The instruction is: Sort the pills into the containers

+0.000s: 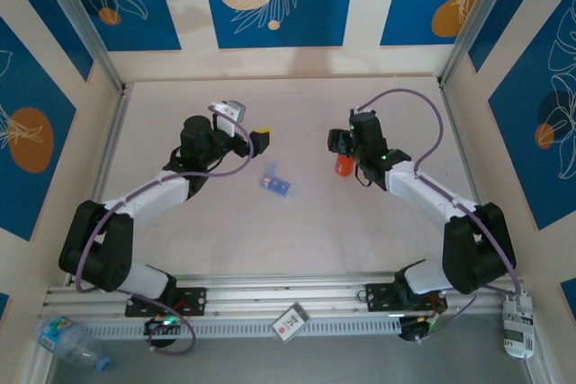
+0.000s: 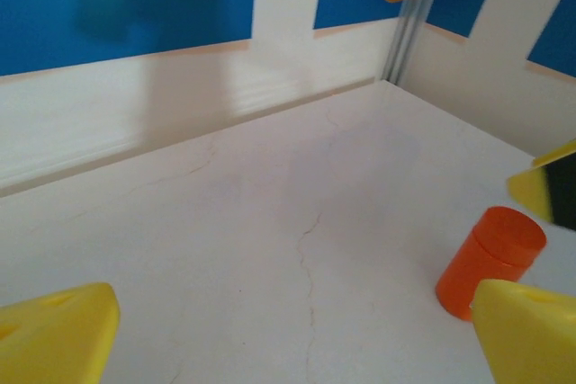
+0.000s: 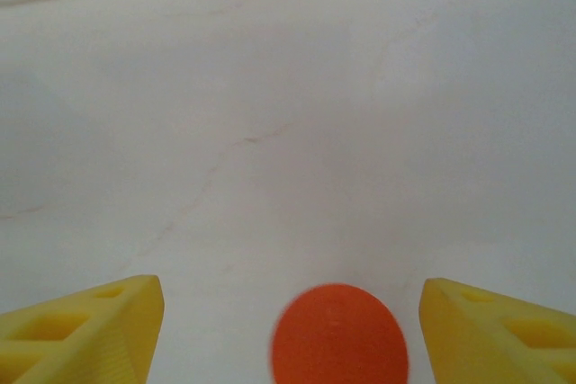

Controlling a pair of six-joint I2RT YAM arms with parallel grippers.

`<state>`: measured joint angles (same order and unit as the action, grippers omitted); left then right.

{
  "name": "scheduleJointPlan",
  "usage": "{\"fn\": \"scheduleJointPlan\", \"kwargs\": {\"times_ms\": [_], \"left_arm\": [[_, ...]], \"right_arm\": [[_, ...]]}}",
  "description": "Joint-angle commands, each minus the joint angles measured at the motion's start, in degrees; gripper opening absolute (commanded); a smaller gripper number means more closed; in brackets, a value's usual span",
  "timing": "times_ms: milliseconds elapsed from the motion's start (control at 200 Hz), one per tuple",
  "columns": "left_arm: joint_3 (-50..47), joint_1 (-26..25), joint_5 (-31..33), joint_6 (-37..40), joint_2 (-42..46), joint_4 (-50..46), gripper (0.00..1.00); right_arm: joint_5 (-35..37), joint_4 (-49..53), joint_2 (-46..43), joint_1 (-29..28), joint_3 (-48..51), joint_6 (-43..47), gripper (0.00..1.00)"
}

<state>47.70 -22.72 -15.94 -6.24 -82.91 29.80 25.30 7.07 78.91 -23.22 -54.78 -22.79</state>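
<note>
White cracked tabletop (image 1: pixel 297 240) is sitting inside blue-patterned walls. Left gripper (image 2: pixel 295 305) is hovering wide open, holding nothing. Small translucent blue plastic compartment box (image 1: pixel 277 183) is lying mid-table between the arms. Right gripper (image 3: pixel 292 290) is hovering near the upright orange cylindrical bottle (image 3: pixel 339 334), jaws apart and not touching it.

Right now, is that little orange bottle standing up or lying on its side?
Standing up. In the left wrist view the orange bottle sits upright on the table, cap on top.
</note>
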Motion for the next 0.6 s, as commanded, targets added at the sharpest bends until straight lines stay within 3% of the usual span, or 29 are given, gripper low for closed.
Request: {"fn": "scheduleJointPlan", "kwargs": {"times_ms": [0,175,400,465,595], "left_arm": [[-0.81,0.92,3.65,-2.9,0.18,2.27,1.0],[1.99,1.19,2.04,0.04,-1.76,-3.83,1.0],[7.1,1.95,1.8,2.84,-4.81,-11.84,0.99],[9.11,2.14,1.03,3.63,-6.15,-14.61,0.93],[11.54,2.72,-0.83,4.54,-8.39,-16.98,0.7]], "right_arm": [[-9.81,5.66,-2.43,0.04,-5.59,1.36,0.75],[-21.13,13.9,0.54,-2.51,-12.45,2.79,0.75],[-25.65,19.99,7.95,-8.07,-16.43,2.75,0.75],[-25.69,20.08,10.38,-8.75,-16.19,1.72,0.75],[-26.03,21.16,15.21,-9.52,-16.2,-0.26,0.75]]}}
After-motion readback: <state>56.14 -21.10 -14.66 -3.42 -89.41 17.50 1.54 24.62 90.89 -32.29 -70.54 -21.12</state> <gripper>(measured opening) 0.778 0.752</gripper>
